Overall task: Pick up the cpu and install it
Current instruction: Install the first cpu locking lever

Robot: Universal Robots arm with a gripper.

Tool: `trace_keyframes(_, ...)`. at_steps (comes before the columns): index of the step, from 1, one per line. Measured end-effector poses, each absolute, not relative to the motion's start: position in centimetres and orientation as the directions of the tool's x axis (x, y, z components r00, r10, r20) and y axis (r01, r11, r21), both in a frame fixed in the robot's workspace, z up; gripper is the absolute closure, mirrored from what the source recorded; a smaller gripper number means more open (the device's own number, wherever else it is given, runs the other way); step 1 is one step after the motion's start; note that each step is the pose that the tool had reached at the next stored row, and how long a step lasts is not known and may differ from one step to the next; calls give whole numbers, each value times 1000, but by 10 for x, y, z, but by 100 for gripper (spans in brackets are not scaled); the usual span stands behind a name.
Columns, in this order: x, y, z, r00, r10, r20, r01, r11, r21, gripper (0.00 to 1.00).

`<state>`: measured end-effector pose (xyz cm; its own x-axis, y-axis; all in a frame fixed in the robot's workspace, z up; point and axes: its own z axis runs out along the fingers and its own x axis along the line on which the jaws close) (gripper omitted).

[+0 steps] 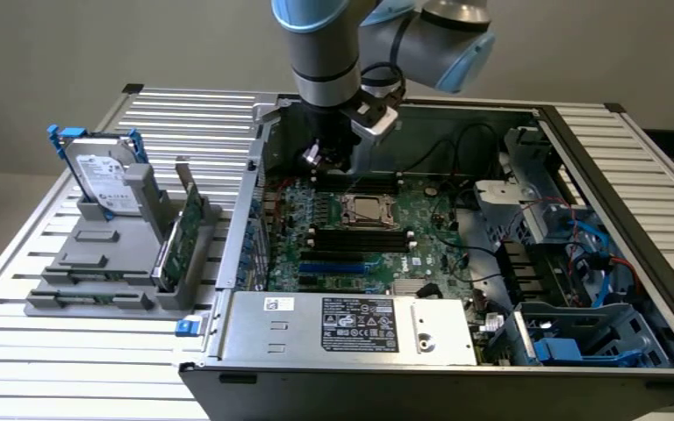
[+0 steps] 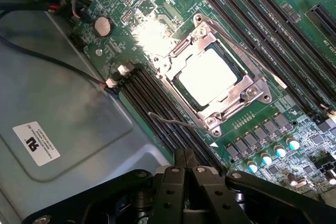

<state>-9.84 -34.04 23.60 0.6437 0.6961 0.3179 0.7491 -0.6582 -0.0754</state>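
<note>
We have the cpu (image 2: pixel 207 77) lying in its socket (image 2: pixel 210 39) at the middle of the motherboard (image 2: pixel 131 24), the gripper (image 2: pixel 185 156) pinched shut on nothing above the memory slots (image 2: pixel 152 98) beside it, and a careless dip here could snag the thin socket lever (image 2: pixel 173 123) or scrape those slots.

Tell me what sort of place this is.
Probably a robotics lab or test bench for computer assembly: a slatted metal table carries an open computer case, a robot arm reaches into it, and a grey fixture beside it holds a hard drive and circuit card.
</note>
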Motion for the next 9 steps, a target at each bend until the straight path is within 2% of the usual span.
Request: trace_keyframes(9, -99, -340, 222, 647, 693, 318, 746, -662, -75, 89)
